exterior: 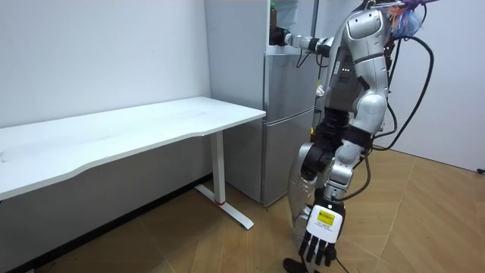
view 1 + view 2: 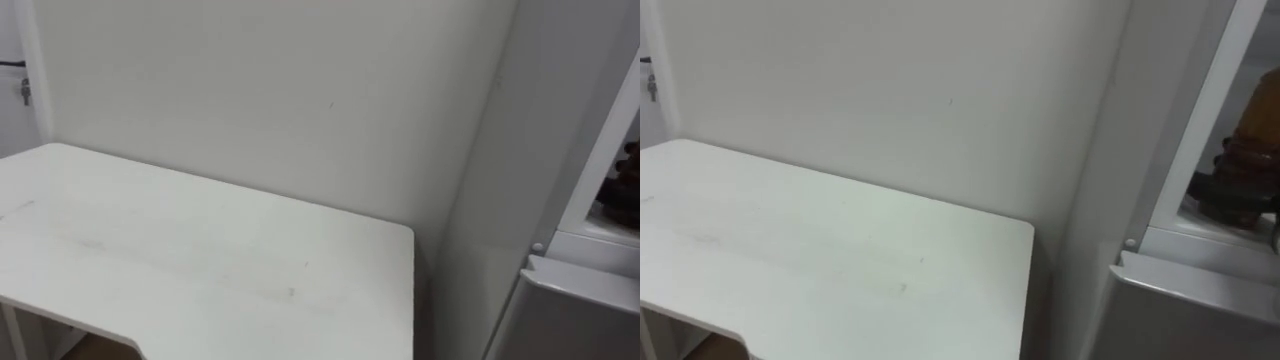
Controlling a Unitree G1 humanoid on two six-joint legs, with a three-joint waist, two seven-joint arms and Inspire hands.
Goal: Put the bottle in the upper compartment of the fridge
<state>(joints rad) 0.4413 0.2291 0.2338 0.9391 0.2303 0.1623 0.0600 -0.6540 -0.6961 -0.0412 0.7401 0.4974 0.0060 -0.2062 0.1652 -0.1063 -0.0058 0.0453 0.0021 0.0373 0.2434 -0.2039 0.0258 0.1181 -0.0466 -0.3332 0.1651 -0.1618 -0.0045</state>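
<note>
Over by the fridge (image 1: 290,91) at the end of the white table (image 1: 151,121), the robot's standing upright on the wood floor (image 1: 424,220). Its right arm is stretched out level into the open upper compartment. From the head camera you can see its right hand (image 2: 1238,185) inside there, just above the ledge where the lower door starts. The dark fingers are wrapped round a brownish bottle (image 2: 1252,115) that sticks up out of the grip. So the bottle is inside the upper fridge, in the hand. I can't tell if its base is touching the shelf or not.

Its left hand (image 1: 320,241) hangs down by its leg near the floor, fingers loose and pointing down, holding nothing. The head is angled toward the table corner and the plain wall (image 2: 300,90) behind it, with the fridge off to its right.
</note>
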